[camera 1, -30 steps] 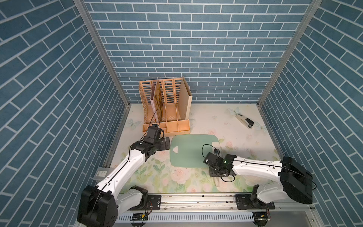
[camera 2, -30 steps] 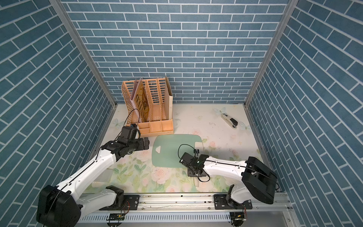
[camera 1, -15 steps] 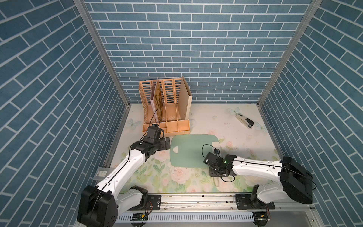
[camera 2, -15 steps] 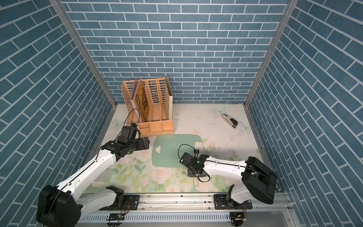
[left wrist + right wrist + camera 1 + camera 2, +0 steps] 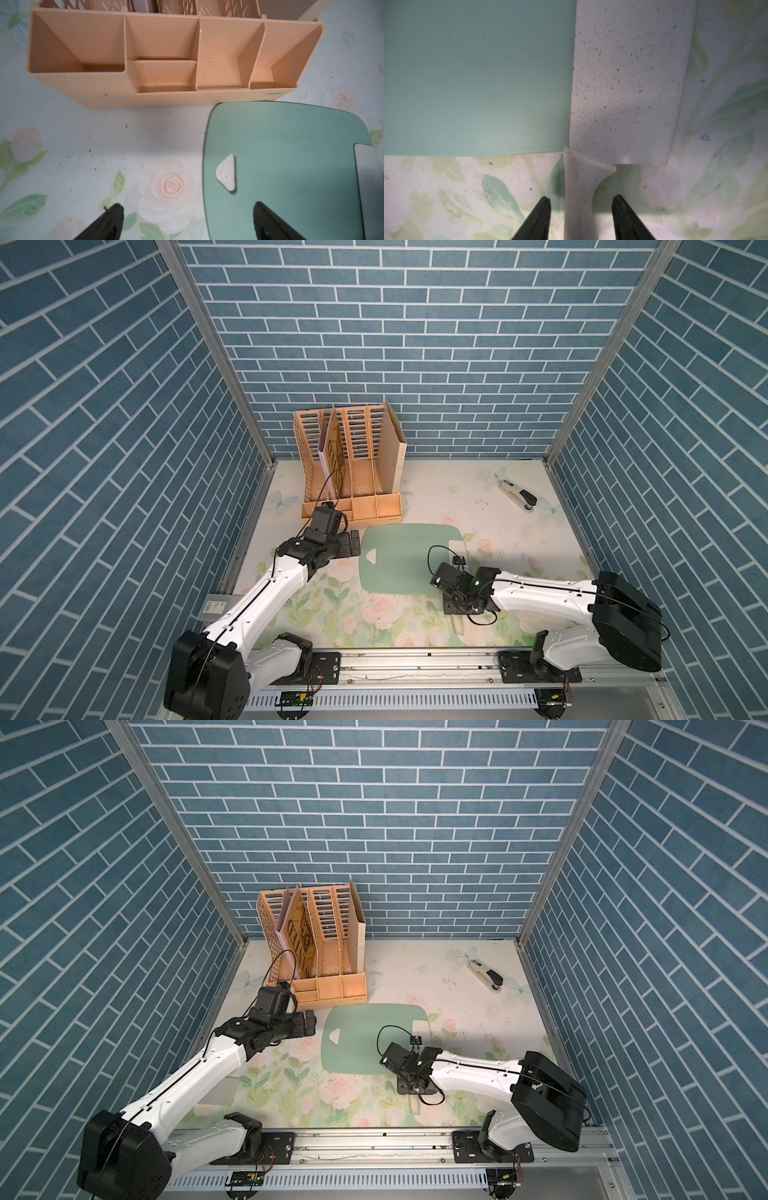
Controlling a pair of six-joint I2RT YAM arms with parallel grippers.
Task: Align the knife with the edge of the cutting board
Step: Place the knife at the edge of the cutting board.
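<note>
The mint-green cutting board (image 5: 405,560) (image 5: 365,1040) lies flat mid-table. The knife's speckled off-white blade (image 5: 629,83) (image 5: 459,551) rests along and over the board's right short side, hiding that edge. Its cream handle (image 5: 579,197) points toward the table's front. My right gripper (image 5: 581,207) (image 5: 456,605) is open, one finger on each side of the handle with a gap to it on both sides. My left gripper (image 5: 188,208) (image 5: 353,543) is open and empty at the board's left short side, near the triangular hole (image 5: 227,174), one finger over the board (image 5: 291,155).
A peach file organizer (image 5: 353,464) (image 5: 166,97) stands just behind the board's back left corner. A white-and-black stapler (image 5: 519,497) lies at the back right. Brick-patterned walls close in three sides, and a rail runs along the front.
My right gripper's jaws have parted and come off the knife handle. Neither arm nor the knife has visibly moved.
</note>
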